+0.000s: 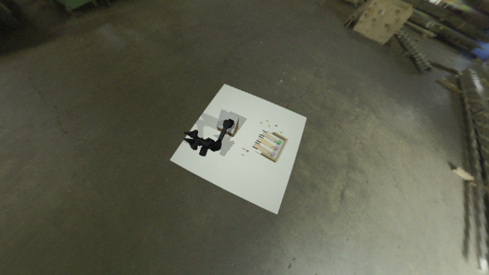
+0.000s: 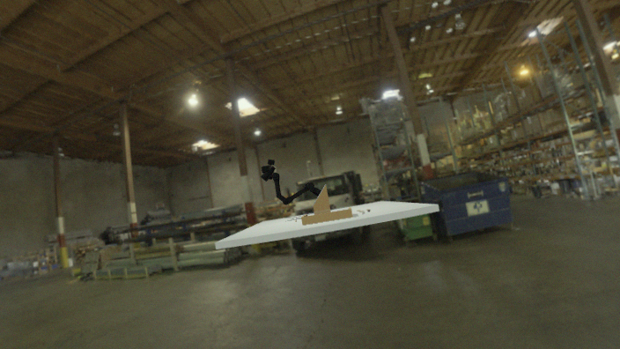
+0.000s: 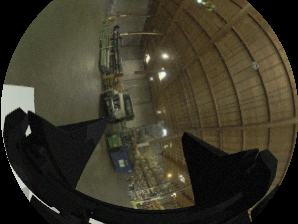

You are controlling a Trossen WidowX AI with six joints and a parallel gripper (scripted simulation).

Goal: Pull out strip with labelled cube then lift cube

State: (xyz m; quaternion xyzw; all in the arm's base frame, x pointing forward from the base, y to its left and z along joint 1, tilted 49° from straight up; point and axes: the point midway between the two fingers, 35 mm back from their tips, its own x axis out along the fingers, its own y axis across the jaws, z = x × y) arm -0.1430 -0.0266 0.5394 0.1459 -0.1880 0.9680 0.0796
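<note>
Three tan strips (image 1: 271, 137) (image 1: 267, 142) (image 1: 260, 148) lie side by side within a low wooden-walled frame (image 1: 282, 150) (image 2: 327, 216), with dark prongs at their left ends. A green cube (image 1: 279, 142) is at the right end of the upper strip; pinkish cubes (image 1: 276, 148) (image 1: 273, 154) are at the ends of the other two. The lower strip shows a paler patch near its cube. Labels and any breaks are too small to tell. My gripper (image 1: 186, 136) (image 3: 144, 130) is open and empty, raised and pointing away from the strips.
A tall tan panel (image 1: 236, 128) (image 2: 323, 204) stands beside the arm's base. Small scraps (image 1: 267, 121) (image 1: 276, 125) lie above the frame, and others (image 1: 243, 154) (image 1: 247, 151) lie to its left. The white table (image 1: 243, 184) (image 2: 264, 231) (image 3: 22, 100) has exposed edges all round.
</note>
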